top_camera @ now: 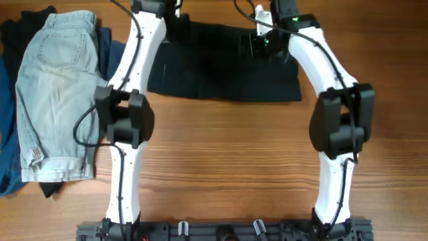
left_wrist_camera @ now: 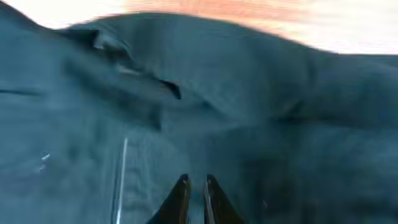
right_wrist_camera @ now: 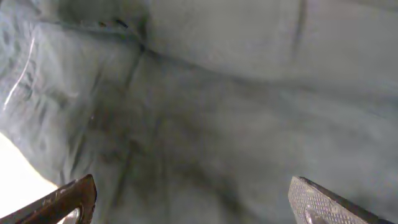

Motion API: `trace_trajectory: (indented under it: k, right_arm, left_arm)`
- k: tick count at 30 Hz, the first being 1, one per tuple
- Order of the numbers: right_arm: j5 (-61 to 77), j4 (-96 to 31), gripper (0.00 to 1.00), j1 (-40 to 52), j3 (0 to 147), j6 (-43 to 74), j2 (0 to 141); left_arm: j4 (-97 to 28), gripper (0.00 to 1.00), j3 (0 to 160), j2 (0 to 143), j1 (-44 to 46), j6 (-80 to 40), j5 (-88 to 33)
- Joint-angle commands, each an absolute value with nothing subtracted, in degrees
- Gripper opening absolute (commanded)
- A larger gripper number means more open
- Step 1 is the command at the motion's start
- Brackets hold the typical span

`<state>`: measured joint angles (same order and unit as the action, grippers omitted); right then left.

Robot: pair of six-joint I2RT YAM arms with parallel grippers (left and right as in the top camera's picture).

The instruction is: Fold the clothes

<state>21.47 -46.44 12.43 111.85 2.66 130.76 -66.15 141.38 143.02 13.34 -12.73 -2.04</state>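
A dark garment (top_camera: 221, 73) lies spread flat at the far middle of the table. My left gripper (top_camera: 179, 27) is at its far left corner. In the left wrist view its fingers (left_wrist_camera: 194, 180) are nearly together, holding nothing above the dark garment (left_wrist_camera: 249, 93), with only a thin gap between them. My right gripper (top_camera: 264, 43) is over the garment's far right part. In the right wrist view its fingers (right_wrist_camera: 193, 183) are spread wide just above the fabric (right_wrist_camera: 217, 93), holding nothing.
Light denim shorts (top_camera: 57, 87) lie on a pile of blue clothes (top_camera: 8, 140) at the left edge of the wooden table (top_camera: 221, 147). The arms' bases stand at the near edge.
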Motion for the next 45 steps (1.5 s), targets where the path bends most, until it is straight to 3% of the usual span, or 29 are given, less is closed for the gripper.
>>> trace_trajectory:
  k: [1,13,18,20,23,24,30,37,40,43,44,45]
  right_arm:
    - [23.73,-41.87,1.00,15.35,112.01,1.69,133.08]
    - [18.83,-21.08,1.00,16.43,112.01,11.05,138.41]
    - [22.94,-20.34,1.00,13.34,113.06,14.72,135.44]
    - [27.16,-27.18,1.00,9.37,113.06,15.05,130.52]
    - [27.22,-38.65,1.00,4.58,113.03,12.53,125.29]
    - [27.22,-43.16,1.00,2.85,113.03,10.79,124.01]
    - [27.31,-54.43,1.00,0.23,110.06,-0.75,123.66]
    - [29.21,-47.70,0.99,0.40,100.27,-4.51,123.74]
    - [29.23,-43.59,0.92,0.23,96.57,-4.27,123.79]
    - [29.23,-39.66,0.62,0.36,93.73,-3.86,124.29]
    - [29.19,-38.41,0.56,0.36,92.86,-3.05,124.29]
    - [29.19,-37.04,0.43,0.34,91.85,-2.81,124.29]
  left_arm:
    - [-62.87,0.09,141.16,146.41,13.54,-12.40,-3.62]
    - [-36.10,0.21,140.79,152.92,13.54,-12.27,-3.62]
    - [-36.77,0.23,141.14,149.93,13.50,-12.43,-3.64]
    - [-44.49,0.40,141.14,144.81,13.21,-12.43,-3.62]
    - [-57.39,0.96,141.14,138.15,12.60,-13.34,-3.53]
    - [-62.92,1.00,141.14,136.11,12.34,-14.63,-3.16]
    - [-74.59,1.00,140.55,134.21,9.72,-14.63,-3.01]
    - [-75.20,1.00,140.46,134.30,2.72,-10.31,-6.52]
    - [-75.24,1.00,140.46,134.43,0.23,-9.15,-8.75]
    - [-75.29,0.99,140.46,135.24,-1.13,-9.15,-8.80]
    - [-75.29,0.98,140.46,135.57,-1.26,-9.15,-8.80]
    - [-75.29,0.97,140.46,135.81,-1.26,-9.15,-8.78]
